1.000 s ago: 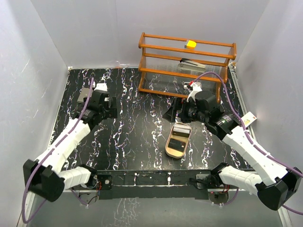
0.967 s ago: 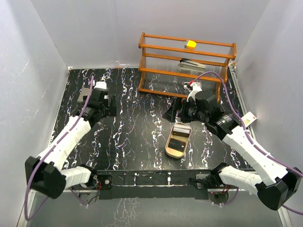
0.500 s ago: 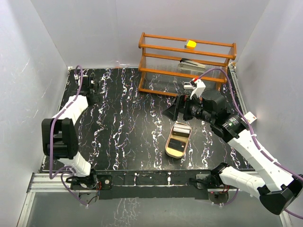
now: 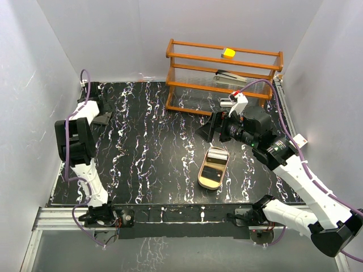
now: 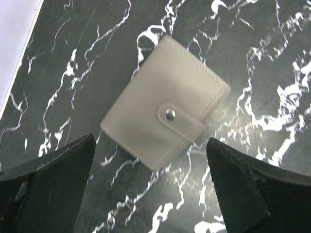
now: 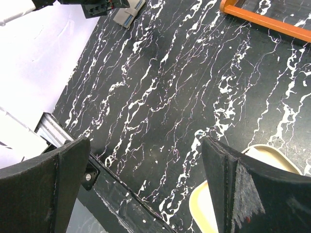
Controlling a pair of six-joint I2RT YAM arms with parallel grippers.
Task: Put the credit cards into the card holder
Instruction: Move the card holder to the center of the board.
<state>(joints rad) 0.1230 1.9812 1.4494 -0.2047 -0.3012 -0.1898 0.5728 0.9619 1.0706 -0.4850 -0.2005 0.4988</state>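
1. My left gripper (image 5: 150, 141) is wide open and holds nothing. It hangs right over the card holder (image 5: 165, 114), with one finger (image 5: 53, 179) on either side of it in the wrist view. I can't tell if they touch it.
2. The card holder is grey and folded shut, with its tab snapped down. It lies flat on the black marble table (image 4: 153, 141) at the far left, close to the left wall.
3. My right gripper (image 6: 146, 143) is also fully open and empty. It is up in the air at the right, far of the tray (image 4: 202, 173), pointing left across the table.
4. The credit cards (image 4: 217, 153) are in the oval wooden tray, near-right of the table's centre. There is a pale stack at the far end and a dark card (image 4: 211, 172) at the near end.
5. The tray and the card holder are well apart, with less than half of the table's width between them.
6. The right wrist view catches only the tray's pale rim (image 6: 265, 150), beside my right finger (image 6: 243, 189).
7. A wooden rack (image 4: 224, 85) stands at the far right, behind my right gripper, with a yellow block (image 4: 229, 52) on its top rail.
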